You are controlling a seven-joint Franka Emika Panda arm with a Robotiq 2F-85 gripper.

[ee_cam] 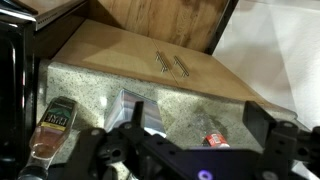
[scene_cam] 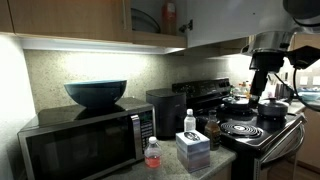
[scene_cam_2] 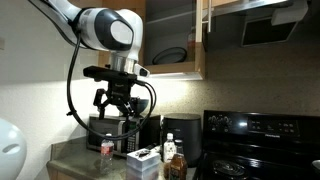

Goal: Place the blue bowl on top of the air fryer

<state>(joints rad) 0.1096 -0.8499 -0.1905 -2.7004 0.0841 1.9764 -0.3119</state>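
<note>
The pincer (scene_cam_2: 117,105) is hanging released and empty; the reach step seems to be only beginning. The blue bowl (scene_cam: 96,93) is sitting on the microwave (scene_cam: 85,142), well away from the pincer, with the air fryer (scene_cam: 165,112) off to the right. Next is likely calling for gripping the bowl's rim.

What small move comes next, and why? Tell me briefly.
Probably carry the gripper across toward the blue bowl, aiming above its rim. The bowl sits on the microwave, while the gripper hangs open and empty in front of the counter, apart from it.

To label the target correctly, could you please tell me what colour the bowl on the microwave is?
The bowl is dark teal-blue, clearest in an exterior view.
</note>
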